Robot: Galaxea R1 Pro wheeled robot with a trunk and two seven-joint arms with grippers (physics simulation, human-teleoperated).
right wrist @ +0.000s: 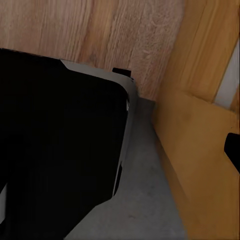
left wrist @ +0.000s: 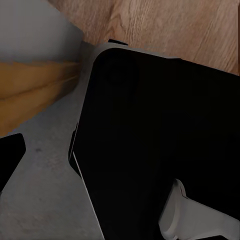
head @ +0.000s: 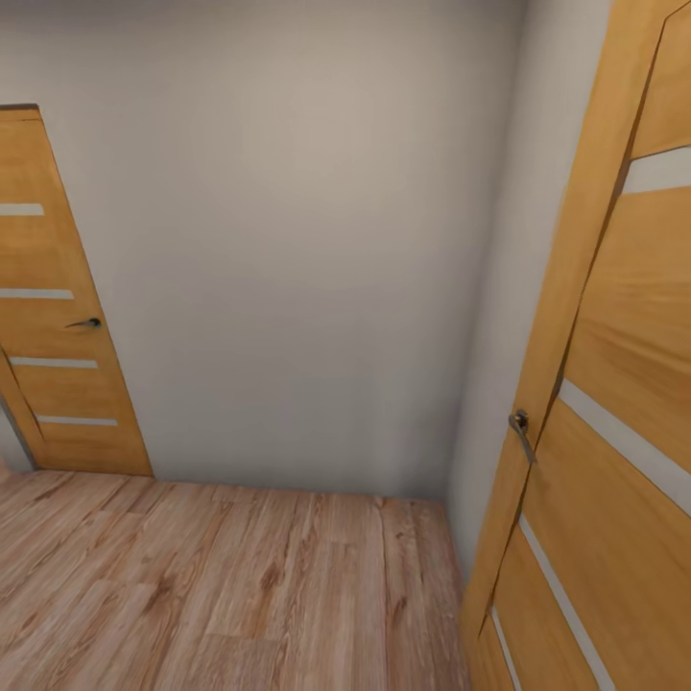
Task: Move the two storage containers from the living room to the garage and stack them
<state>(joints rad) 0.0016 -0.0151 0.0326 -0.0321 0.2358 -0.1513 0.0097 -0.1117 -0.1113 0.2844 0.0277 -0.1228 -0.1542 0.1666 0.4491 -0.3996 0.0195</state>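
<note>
The storage containers are out of view. I face a corner of a room with a light wood plank floor [head: 221, 585] and a plain beige wall [head: 307, 240]. In the left wrist view a dark fingertip [left wrist: 10, 160] juts in at the frame edge, over a grey speckled surface [left wrist: 45, 200] beside my black base [left wrist: 160, 140]. In the right wrist view another dark fingertip [right wrist: 233, 149] shows against a wooden door panel [right wrist: 200, 150], with the base [right wrist: 55, 140] alongside. Nothing shows between the fingers, and how the jaws stand cannot be made out.
A wooden door [head: 614, 384] with pale glass strips and a metal handle [head: 521, 430] stands very close on the right. A second door of the same kind [head: 58, 317] is at the far left. The wall closes off the way straight ahead.
</note>
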